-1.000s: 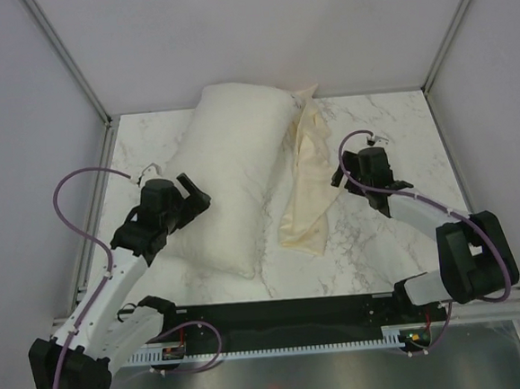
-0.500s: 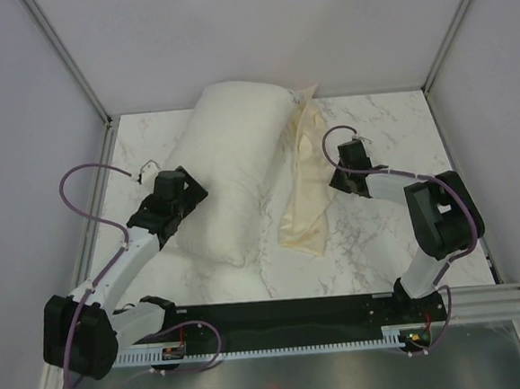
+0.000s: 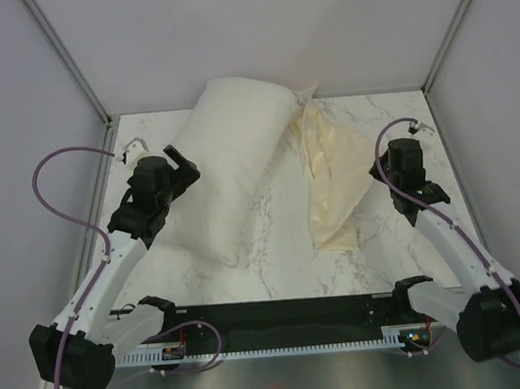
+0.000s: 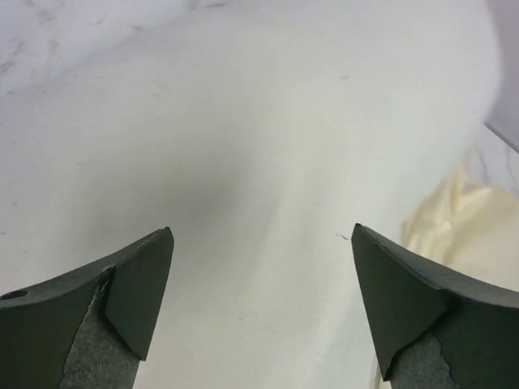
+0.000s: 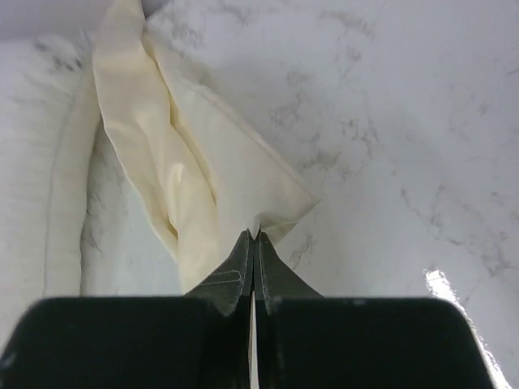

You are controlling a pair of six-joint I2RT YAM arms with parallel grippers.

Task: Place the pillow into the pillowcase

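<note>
The plump off-white pillow [image 3: 231,165] lies slanted across the marble table, far end against the back wall. It fills the left wrist view [image 4: 243,162]. My left gripper [image 3: 181,165] hovers open over the pillow's left side, with nothing between its fingers [image 4: 138,284]. The thin cream pillowcase [image 3: 331,175] lies to the right of the pillow, its top corner tucked beside it. My right gripper [image 3: 385,162] is shut on the pillowcase's right edge; the wrist view shows the cloth [image 5: 203,170] pinched at the fingertips [image 5: 255,235] and pulled taut.
The marble table [image 3: 282,247] is walled by grey panels at the back and both sides. A black rail [image 3: 287,314] with the arm bases runs along the near edge.
My right gripper closed on the pillowcase edge and pulled it rightward, spreading the cloth out from a narrow fold. The left gripper rose slightly over the pillow and stayed open.
</note>
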